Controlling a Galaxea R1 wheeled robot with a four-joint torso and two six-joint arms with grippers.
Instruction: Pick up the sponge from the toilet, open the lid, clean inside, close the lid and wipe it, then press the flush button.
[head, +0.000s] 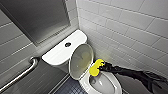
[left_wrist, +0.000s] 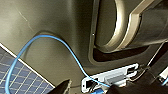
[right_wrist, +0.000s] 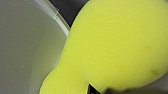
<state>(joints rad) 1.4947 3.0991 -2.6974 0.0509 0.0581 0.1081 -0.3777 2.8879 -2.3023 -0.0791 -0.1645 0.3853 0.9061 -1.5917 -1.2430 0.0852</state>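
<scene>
In the head view the bowl of the toilet is cut off by the frame's lower edge, and the raised lid hides part of the tank behind it. The sponge covers a stretch of the bowl's rim and the tip of the right gripper. The grab bar runs off the lower left. In the right wrist view the sponge overruns the frame's edges.

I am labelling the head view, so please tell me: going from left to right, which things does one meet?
Grab bar → flush button → raised lid → sponge → robot's right arm.
</scene>
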